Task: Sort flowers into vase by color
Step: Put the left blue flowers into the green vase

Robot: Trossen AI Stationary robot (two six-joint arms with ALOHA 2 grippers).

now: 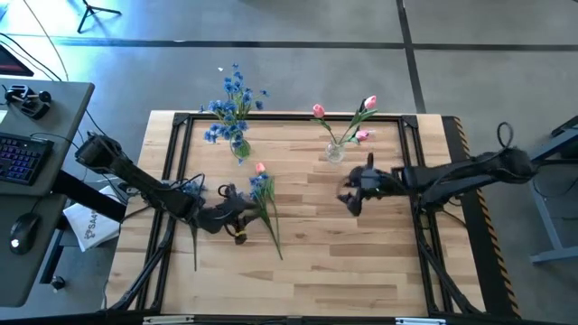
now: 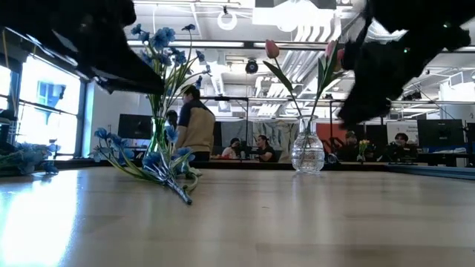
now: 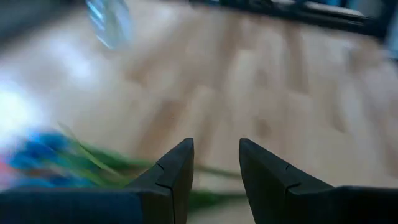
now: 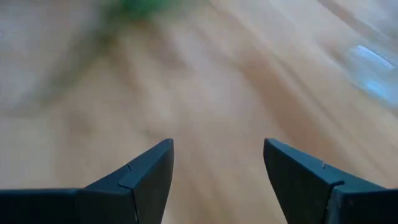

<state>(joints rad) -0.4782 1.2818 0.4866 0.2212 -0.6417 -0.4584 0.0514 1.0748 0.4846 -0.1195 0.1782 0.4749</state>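
Two clear glass vases stand at the far edge of my pale, plank-grained wooden tabletop [image 1: 361,262]. The vase toward eleven o'clock [image 1: 240,149] holds a spray of artificial blue blossoms [image 1: 232,99] on thin green stems. The rounded clear glass vase toward one o'clock [image 1: 335,151] holds slender stems with pink tulip-like buds [image 1: 369,104]; in the low view its bulbous glass base [image 2: 307,154] catches the light and the stems cross inside it.

A loose bundle still lies flat on the wood near the centre, slightly toward nine o'clock: blue blossom clusters [image 1: 262,185] with one pink bud [image 1: 260,168] at the far end, its long green stems trailing toward six o'clock. In the low view the bundle [image 2: 152,163] rests on the table with its leaves splayed.

My left pincer [image 1: 237,215] sits just beside that bundle's stems, on the nine o'clock side. Its two dark wedge-shaped fingers [image 3: 177,171] stand parted with a modest gap, gripping nothing; green stems run across just beyond them.

My right pincer [image 1: 350,194] hovers near the pink-bud vase, on its six o'clock side, over bare wood. Its fingers [image 4: 149,171] are spread wide and empty.
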